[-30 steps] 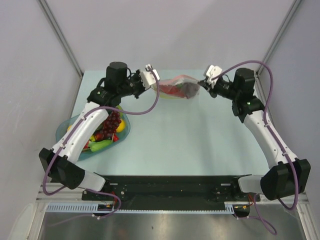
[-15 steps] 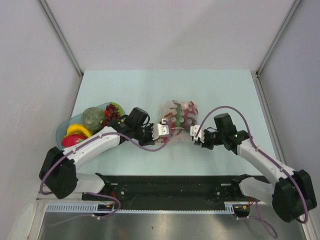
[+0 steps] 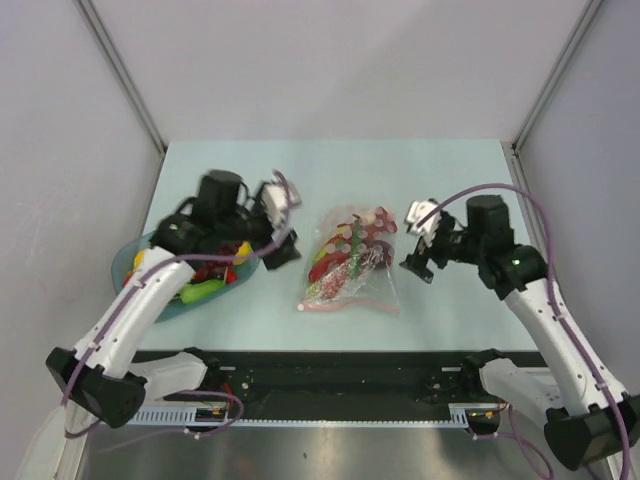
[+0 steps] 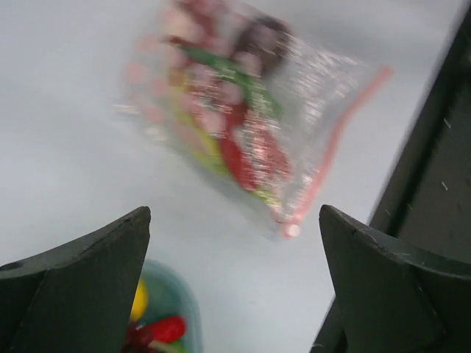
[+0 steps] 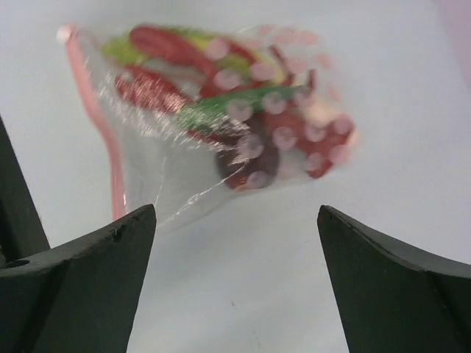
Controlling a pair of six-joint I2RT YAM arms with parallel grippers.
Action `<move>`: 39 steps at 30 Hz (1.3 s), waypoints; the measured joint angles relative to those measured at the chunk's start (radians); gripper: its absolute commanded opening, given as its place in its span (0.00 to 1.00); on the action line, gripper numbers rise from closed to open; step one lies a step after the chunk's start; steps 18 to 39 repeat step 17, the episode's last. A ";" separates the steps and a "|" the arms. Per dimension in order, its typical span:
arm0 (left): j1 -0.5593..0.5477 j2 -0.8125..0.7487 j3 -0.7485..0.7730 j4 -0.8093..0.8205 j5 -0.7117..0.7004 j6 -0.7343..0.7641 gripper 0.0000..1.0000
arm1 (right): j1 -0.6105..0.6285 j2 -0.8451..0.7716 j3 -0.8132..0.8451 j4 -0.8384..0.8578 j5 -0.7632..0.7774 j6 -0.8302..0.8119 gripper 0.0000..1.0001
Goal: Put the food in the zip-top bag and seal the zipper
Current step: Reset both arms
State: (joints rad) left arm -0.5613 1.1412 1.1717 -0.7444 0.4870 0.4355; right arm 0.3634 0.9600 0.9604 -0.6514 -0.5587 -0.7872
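Two pincers are mine, and both stand wide open with nothing between their fingers: my left pincer [image 3: 282, 222] hangs above the right end of the dish [image 3: 180, 305], and my right pincer [image 3: 415, 240] hangs over the bare bench [image 3: 450, 170] on the other side. One zip-top bag [image 3: 372, 288] lies flat on the bench between them, just beside each but touching neither. From the left wrist the bag [image 4: 309, 88] sits ahead of my open left pincer [image 4: 232, 294] and a little to the right; from the right wrist it [image 5: 165, 184] sits ahead of my open right pincer [image 5: 235, 287] and to the left. One zipper [image 3: 335, 306], a thin pink strip, runs along the bag's near edge, the side toward my bases; it shows down the bag's right side in the left wrist view [image 4: 331, 154] and down its left side in the right wrist view [image 5: 103, 125]. Whether that strip is pressed shut along its whole length I cannot tell, since both wrist views are smeared. Food [image 3: 345, 250] fills the far part of the bag: red pieces, a green stalk-like piece, something yellowish and one dark round lump, too blurred to count one by one. More pieces lie in the single translucent blue-green dish at my left, with green, red and yellow among them, and a yellow and a red piece show at its rim [image 4: 165, 298] below my left fingers.
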 measured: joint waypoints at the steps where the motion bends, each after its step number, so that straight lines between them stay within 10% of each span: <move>1: 0.065 0.007 0.070 -0.035 0.016 -0.020 1.00 | -0.035 -0.010 0.038 -0.007 -0.007 0.036 0.98; 6: 0.409 0.048 0.333 -0.097 0.089 -0.125 1.00 | -0.235 0.000 0.175 -0.010 -0.047 0.218 1.00; 13: 0.678 0.032 0.226 -0.093 0.135 -0.256 1.00 | -0.505 0.122 0.175 0.016 -0.105 0.473 1.00; 39: 0.703 0.037 0.112 -0.099 0.109 -0.303 1.00 | -0.534 0.179 0.143 0.007 -0.093 0.567 1.00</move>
